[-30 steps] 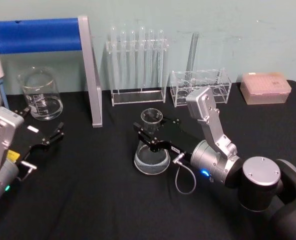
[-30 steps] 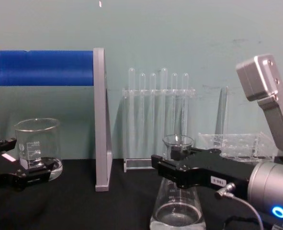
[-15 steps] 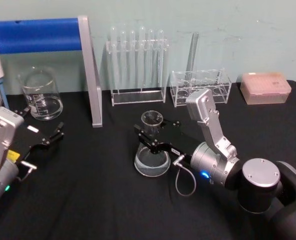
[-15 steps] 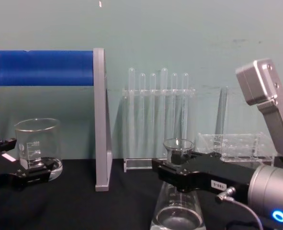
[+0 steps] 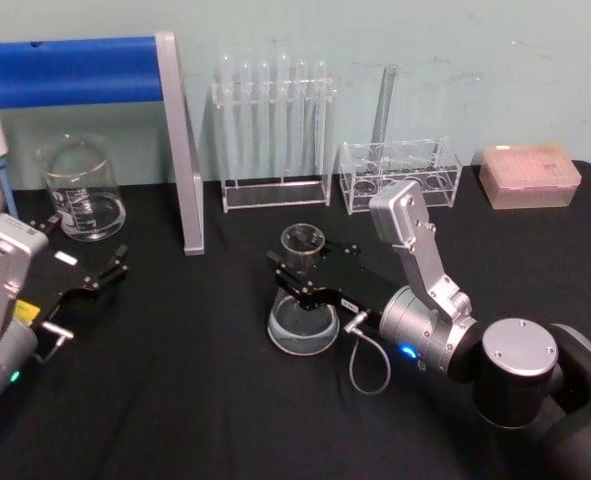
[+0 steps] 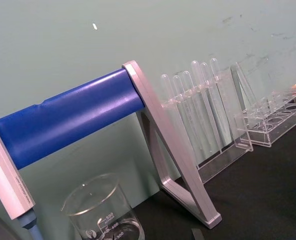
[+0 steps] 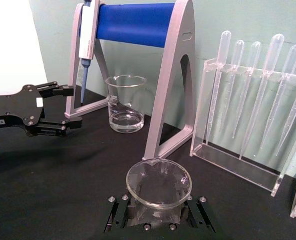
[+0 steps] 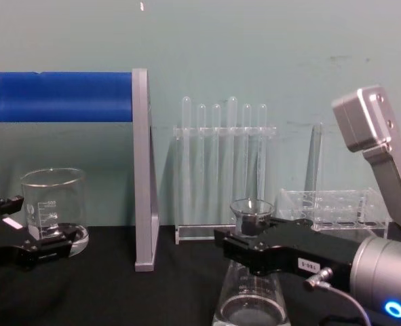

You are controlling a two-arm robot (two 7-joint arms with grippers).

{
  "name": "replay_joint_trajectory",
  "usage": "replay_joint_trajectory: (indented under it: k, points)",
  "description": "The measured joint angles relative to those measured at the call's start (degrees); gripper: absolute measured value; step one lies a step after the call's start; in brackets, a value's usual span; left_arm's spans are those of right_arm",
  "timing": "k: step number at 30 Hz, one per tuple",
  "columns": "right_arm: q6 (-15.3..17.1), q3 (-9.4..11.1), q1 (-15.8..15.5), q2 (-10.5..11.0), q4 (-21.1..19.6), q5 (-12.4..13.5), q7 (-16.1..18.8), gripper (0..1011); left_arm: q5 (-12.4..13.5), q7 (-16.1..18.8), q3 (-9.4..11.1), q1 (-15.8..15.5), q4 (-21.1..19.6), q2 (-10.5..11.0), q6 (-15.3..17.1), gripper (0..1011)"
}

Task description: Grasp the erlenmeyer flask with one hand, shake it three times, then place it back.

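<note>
Flask [image 5: 302,290] lower than a second ago — neck has dropped against the tube rack [image 8: 224,176] behind, base seemingly back on the bench [image 5: 195,400], though contact is hard to confirm from the chest view. Right gripper [image 5: 297,275] clenched on the flask neck; wrist view shows the rim [image 7: 159,183] between the jaws. Reads as the set-down stage; release and retreat not yet done. Left gripper [image 5: 95,278] parked at bench left near the beaker [image 5: 80,188], fingers spread, grasping nothing.

Count — one flask, one beaker, one pipette stand [image 5: 125,110], two clear racks, one tip box [image 5: 530,175].
</note>
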Motion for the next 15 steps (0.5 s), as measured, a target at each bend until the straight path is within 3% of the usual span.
replay_joint_trajectory:
  k: [12,15]
  points:
    - [0.1,0.0,0.0,0.0,0.0,0.0,0.0,453,0.0,0.0,0.0,0.0,0.0,0.0,0.0,1001]
    - [0.1,0.0,0.0,0.0,0.0,0.0,0.0,531,0.0,0.0,0.0,0.0,0.0,0.0,0.0,1001]
